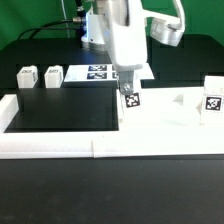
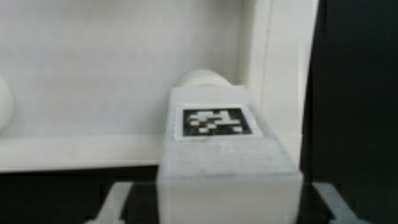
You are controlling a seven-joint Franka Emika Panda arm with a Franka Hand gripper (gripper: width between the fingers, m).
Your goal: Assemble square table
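My gripper (image 1: 128,88) is shut on a small white leg (image 1: 130,99) with a black-and-white tag and holds it upright over the left edge of the large white square plate (image 1: 172,112). In the wrist view the leg (image 2: 217,140) fills the space between my fingers (image 2: 125,200), with the plate (image 2: 89,60) behind it. Two more tagged legs (image 1: 27,77) (image 1: 54,75) stand at the back on the exterior view's left. Another tagged leg (image 1: 212,98) stands at the plate's right side.
The marker board (image 1: 98,71) lies at the back behind my gripper. Long white border rails (image 1: 50,143) run across the middle and along the left of the black table. The arm's base is at the back middle.
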